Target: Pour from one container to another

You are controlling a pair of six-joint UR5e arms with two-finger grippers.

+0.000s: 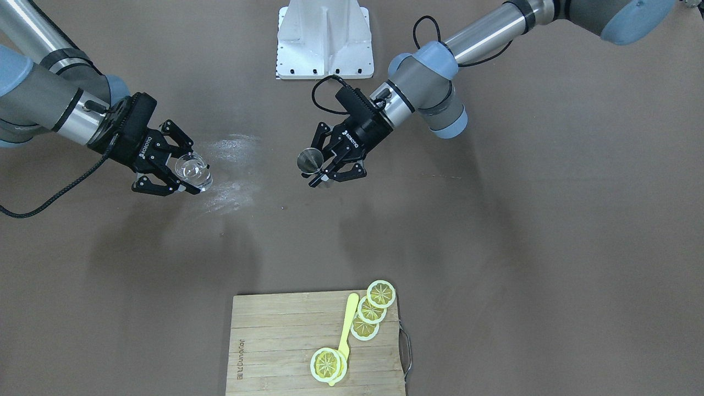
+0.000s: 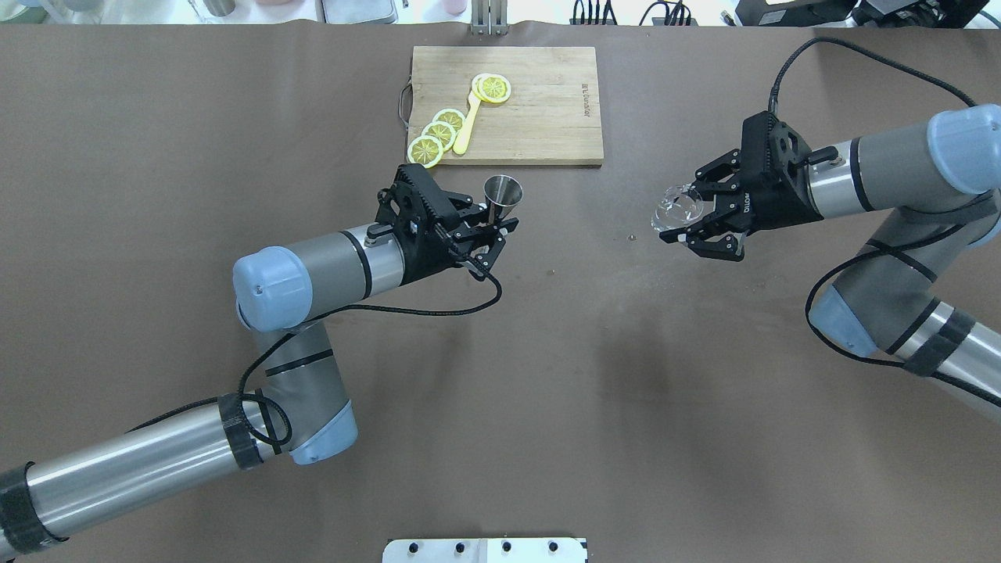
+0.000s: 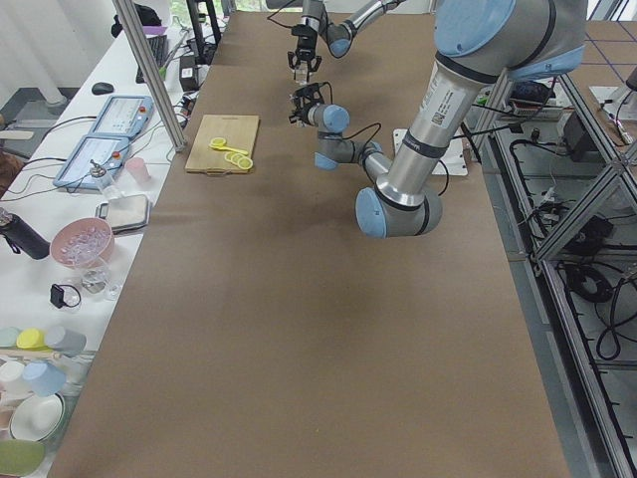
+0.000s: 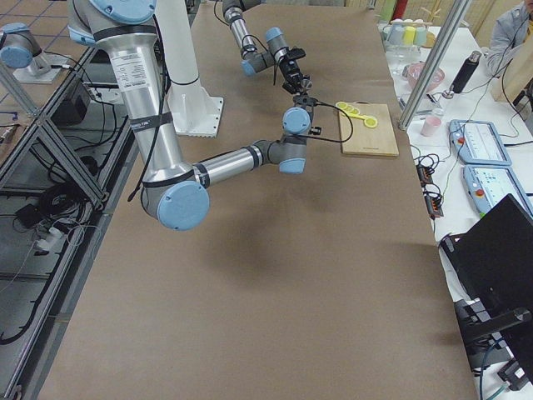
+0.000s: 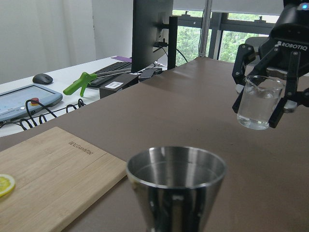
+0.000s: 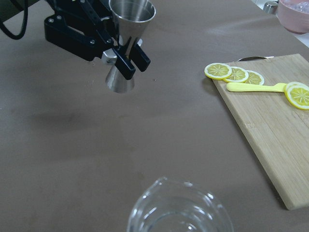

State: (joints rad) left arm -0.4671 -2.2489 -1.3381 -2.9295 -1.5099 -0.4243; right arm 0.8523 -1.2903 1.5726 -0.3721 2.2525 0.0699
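My left gripper (image 2: 494, 227) is shut on the narrow waist of the steel hourglass jigger (image 2: 503, 195), holding it upright above the table, just on my side of the cutting board. The jigger's open top cone (image 5: 176, 183) fills the bottom of the left wrist view. Off to the right, my right gripper (image 2: 688, 223) is shut on the small clear glass cup (image 2: 677, 209), upright and off the table. A wide gap of table separates cup and jigger. The front-facing view shows the cup (image 1: 193, 170) and the jigger (image 1: 309, 160) far apart. The cup's rim (image 6: 178, 212) lies at the bottom of the right wrist view.
A wooden cutting board (image 2: 547, 117) with lemon slices (image 2: 438, 133) and a yellow spoon (image 2: 467, 125) lies at the table's far edge. A whitish smear (image 1: 231, 170) marks the brown table near the cup. The white robot base plate (image 1: 324, 41) sits at the near edge.
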